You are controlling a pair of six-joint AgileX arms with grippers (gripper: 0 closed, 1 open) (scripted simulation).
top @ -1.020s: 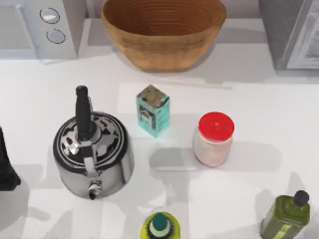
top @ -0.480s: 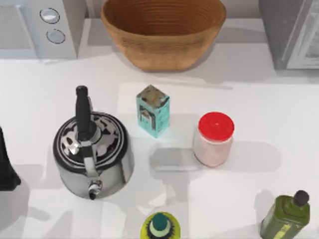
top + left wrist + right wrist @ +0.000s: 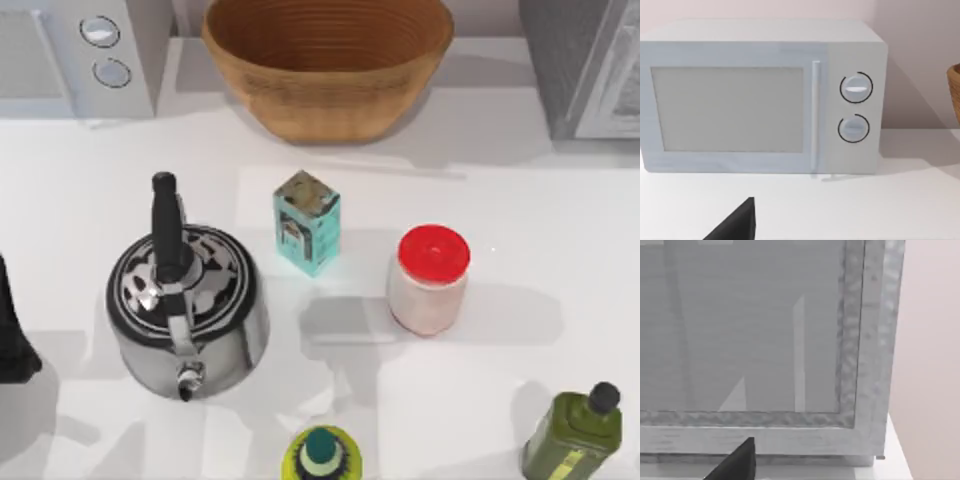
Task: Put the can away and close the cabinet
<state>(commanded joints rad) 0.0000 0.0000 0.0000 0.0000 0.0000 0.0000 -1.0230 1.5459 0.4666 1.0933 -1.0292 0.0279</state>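
Note:
The can is out of view. The grey cabinet point(image 3: 580, 70) stands at the table's back right corner. Its framed grey front panel point(image 3: 765, 340) is close before my right wrist camera, and I cannot tell whether the door is open. A dark tip of my right gripper point(image 3: 735, 462) juts into the right wrist view, facing that panel. My left arm point(image 3: 12, 330) is parked at the table's left edge, and a dark tip of my left gripper point(image 3: 737, 222) points toward the microwave point(image 3: 760, 100).
A wicker basket point(image 3: 328, 70) sits at the back middle and the microwave point(image 3: 80, 55) at the back left. A kettle point(image 3: 185, 300), a teal carton point(image 3: 308, 222), a red-lidded whitish jar point(image 3: 430, 280), a green bottle point(image 3: 320, 455) and an olive oil bottle point(image 3: 575, 435) stand on the table.
A faint shadow beside the olive oil bottle has faded away. The objects on the table and my left arm have not moved.

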